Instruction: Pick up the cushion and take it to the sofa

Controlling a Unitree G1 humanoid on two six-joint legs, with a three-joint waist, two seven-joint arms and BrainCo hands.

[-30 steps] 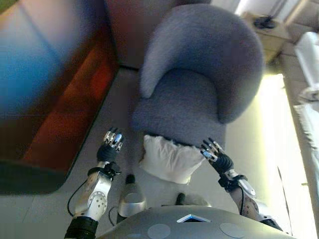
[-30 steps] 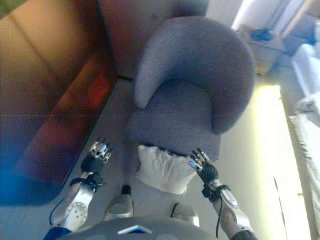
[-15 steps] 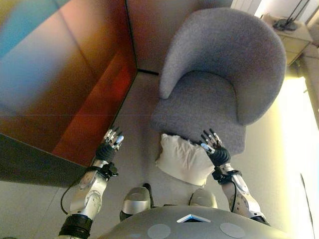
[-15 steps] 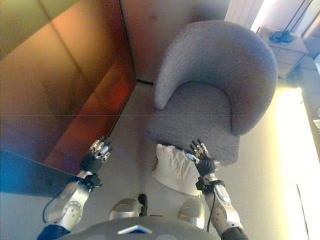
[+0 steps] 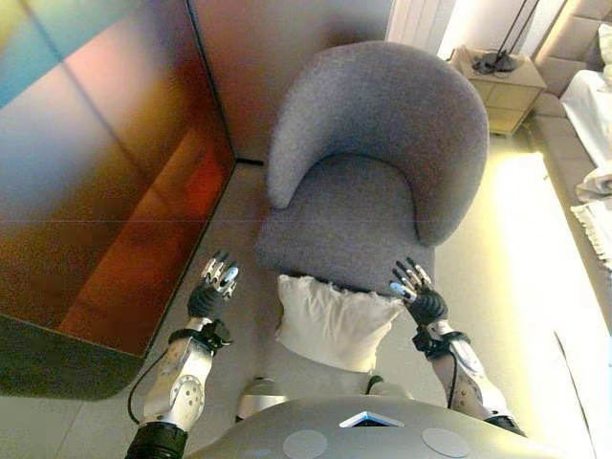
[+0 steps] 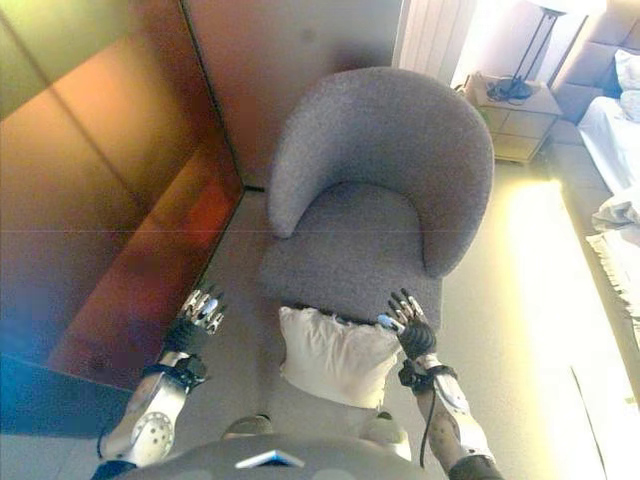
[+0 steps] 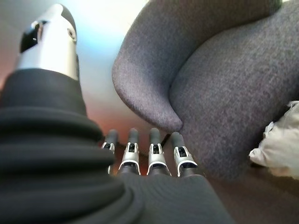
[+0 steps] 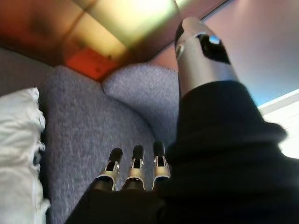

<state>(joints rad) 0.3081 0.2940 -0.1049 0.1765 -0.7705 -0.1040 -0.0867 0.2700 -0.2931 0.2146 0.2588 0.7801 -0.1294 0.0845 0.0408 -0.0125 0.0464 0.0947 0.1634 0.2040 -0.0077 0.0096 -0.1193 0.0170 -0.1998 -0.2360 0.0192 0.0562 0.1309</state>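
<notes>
Our right hand (image 5: 417, 292) hovers with fingers straight just beside the white cushion (image 5: 333, 320), our left hand (image 5: 214, 288) likewise spread and empty further off, the cushion leaning on the grey armchair (image 5: 378, 172) on a pale floor (image 5: 497, 249), no writing legible, a bedside table (image 5: 497, 81) beyond

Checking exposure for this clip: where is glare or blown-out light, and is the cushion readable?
Left eye view: floor strip right of the armchair is washed out by bright light; white cushion stays readable. Right eye view: same glare. Right wrist view: bright patch overhead.
</notes>
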